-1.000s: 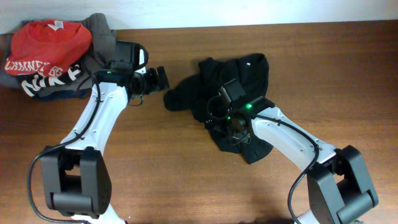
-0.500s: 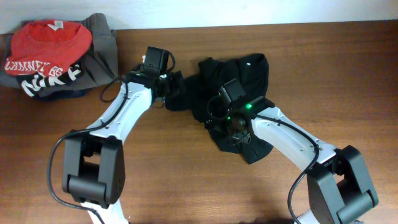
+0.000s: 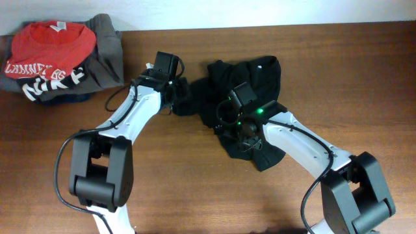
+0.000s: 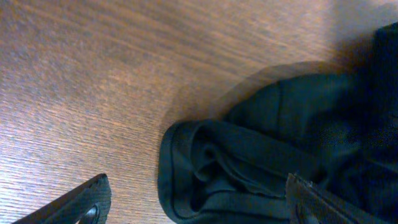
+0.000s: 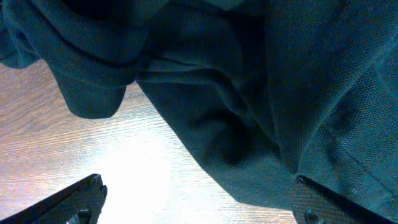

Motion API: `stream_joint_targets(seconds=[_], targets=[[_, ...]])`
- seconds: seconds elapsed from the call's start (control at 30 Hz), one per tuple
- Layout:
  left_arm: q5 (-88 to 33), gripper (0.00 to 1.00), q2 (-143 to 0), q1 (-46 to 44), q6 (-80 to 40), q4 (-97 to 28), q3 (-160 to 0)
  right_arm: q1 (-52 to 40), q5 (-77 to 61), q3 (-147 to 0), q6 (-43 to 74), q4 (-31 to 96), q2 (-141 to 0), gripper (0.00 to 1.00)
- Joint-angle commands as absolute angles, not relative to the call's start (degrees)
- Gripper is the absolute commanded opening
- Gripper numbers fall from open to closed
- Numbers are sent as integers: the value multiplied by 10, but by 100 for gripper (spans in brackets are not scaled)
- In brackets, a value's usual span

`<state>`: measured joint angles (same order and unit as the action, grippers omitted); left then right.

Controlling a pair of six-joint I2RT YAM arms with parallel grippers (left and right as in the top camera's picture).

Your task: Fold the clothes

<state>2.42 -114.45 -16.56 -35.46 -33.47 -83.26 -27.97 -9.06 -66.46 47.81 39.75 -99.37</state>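
Left gripper (image 4: pixel 199 202): jaws wide apart, nothing clamped, and a rolled hem of the black garment (image 3: pixel 250 81) lies between its fingertips, with bare table (image 4: pixel 93 74) ahead. Right gripper (image 5: pixel 199 200): also spread wide, above the garment's edge, with bare table between its fingers too. Can't tell if it's touching the fabric.

Black garment (image 3: pixel 250 78) with small white logo: 1. Red shirt (image 3: pixel 52 40) with white lettering: 1. Grey garment (image 3: pixel 109 49): 1. Dark piece (image 3: pixel 49 86) with big white letters under the red one: 1, separate item or not, can't tell. Robot arms: 2, left arm (image 3: pixel 130 114), right arm (image 3: pixel 299 140). Grippers: 2, left gripper (image 4: pixel 198 202), right gripper (image 5: pixel 199 199). Wooden table (image 3: pixel 195 195): 1.
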Motion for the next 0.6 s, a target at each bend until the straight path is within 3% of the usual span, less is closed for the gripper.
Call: stream_joint_targets(seconds=[0.0, 0.57], targets=[[28, 89, -1169, -165, -369, -342, -842, -284, -79, -663, 481, 396, -997, 99], [28, 89, -1184, -165, -376, -362, -842, -284, -79, -663, 481, 396, -997, 99]])
